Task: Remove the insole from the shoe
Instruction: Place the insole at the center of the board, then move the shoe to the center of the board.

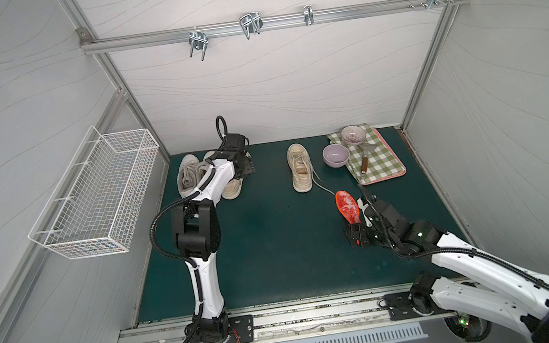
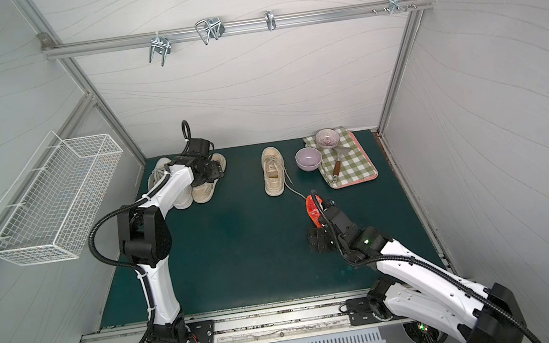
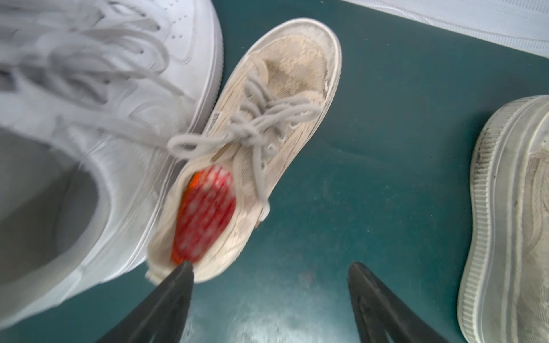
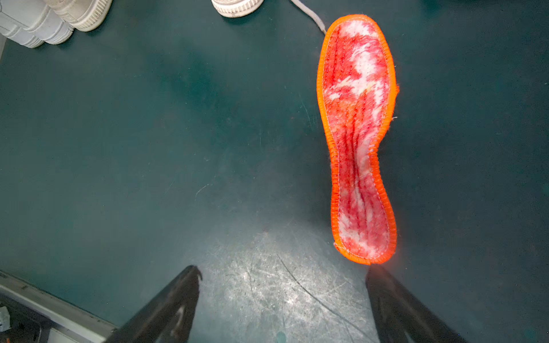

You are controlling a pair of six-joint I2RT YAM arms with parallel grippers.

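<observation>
While two insoles (image 1: pixel 347 206) (image 3: pixel 205 213) show, four shoes (image 1: pixel 187 171) (image 1: pixel 232 189) (image 1: pixel 299 169) stand; two bowls (image 1: pixel 335 155) (image 1: pixel 351 134).

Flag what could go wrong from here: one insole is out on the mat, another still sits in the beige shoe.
1. The freed insole ends right at one finger of the open right gripper; pulling back could drag it.
2. The open left gripper has a fingertip at the beige shoe heel rim, beside the red insole inside; closing may pinch the collar and lift the shoe, which nothing holds down.
</observation>
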